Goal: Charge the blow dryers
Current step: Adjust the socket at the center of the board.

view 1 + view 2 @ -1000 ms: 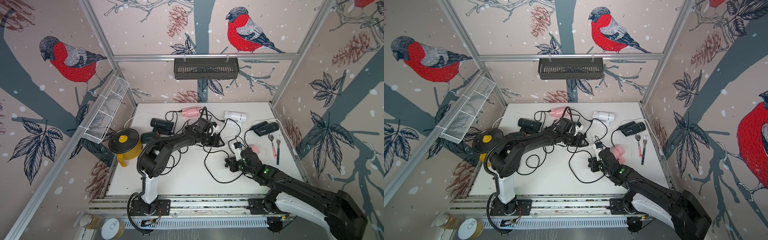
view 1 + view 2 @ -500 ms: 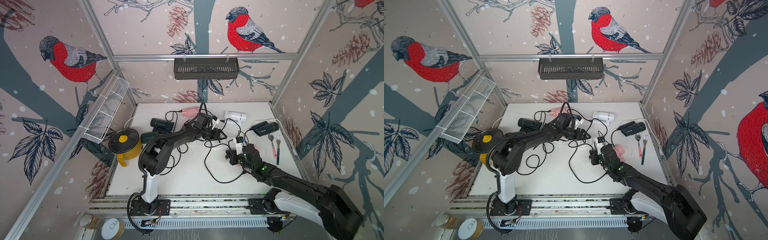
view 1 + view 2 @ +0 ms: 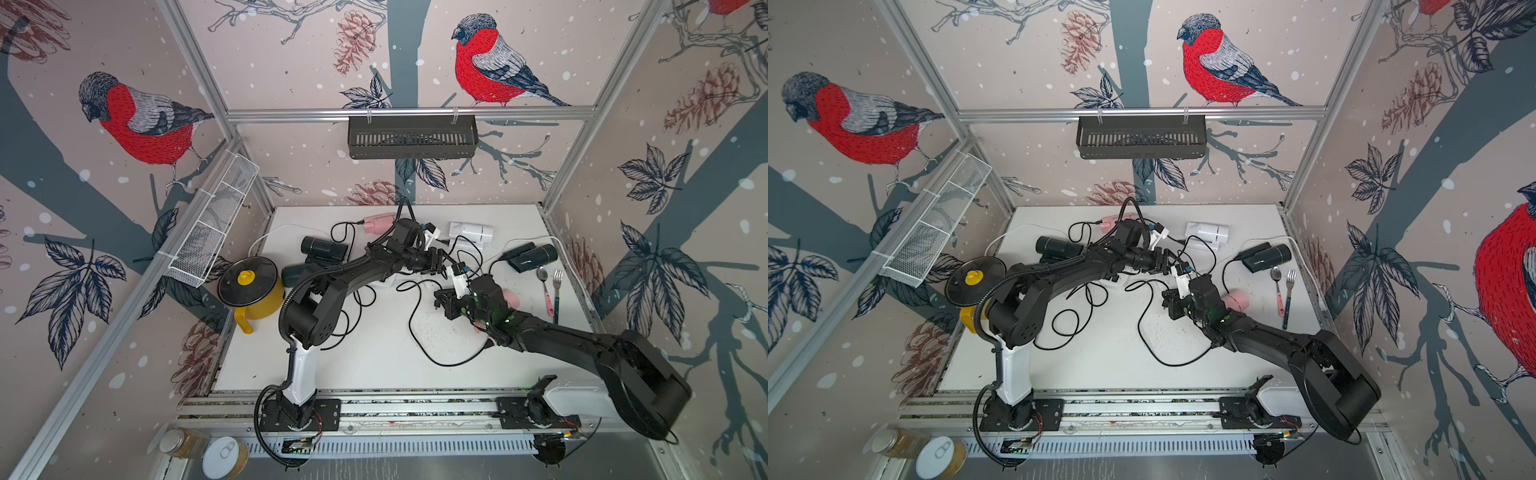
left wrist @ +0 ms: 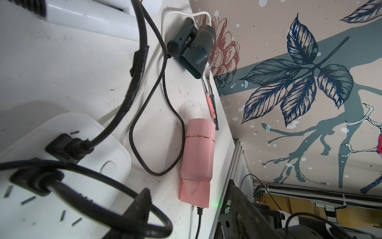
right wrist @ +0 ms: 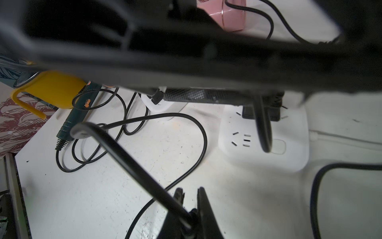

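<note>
Both top views show the blow dryers lying about the white table: a pink one (image 3: 377,222), a black one (image 3: 323,249), a white one (image 3: 471,232) and a dark one (image 3: 530,255) at the back. A second pink one (image 4: 198,157) lies by my right arm. A dark green one (image 5: 76,115) lies next to the pot. My right gripper (image 5: 191,192) is shut on a thin black cord (image 5: 132,159) over the middle of the table. My left gripper (image 4: 192,207) hangs open above a white power strip (image 4: 68,190) that has two black plugs in it.
A yellow pot with a black lid (image 3: 249,286) stands at the left. A spoon and fork (image 3: 550,291) lie at the right edge. Black cords loop across the middle (image 3: 415,332). A second power strip (image 5: 159,103) lies under my left arm. Wire baskets hang on the walls.
My right gripper has moved away from the front edge toward the left gripper, keeping hold of the cord. The left gripper has shifted slightly toward the back.
</note>
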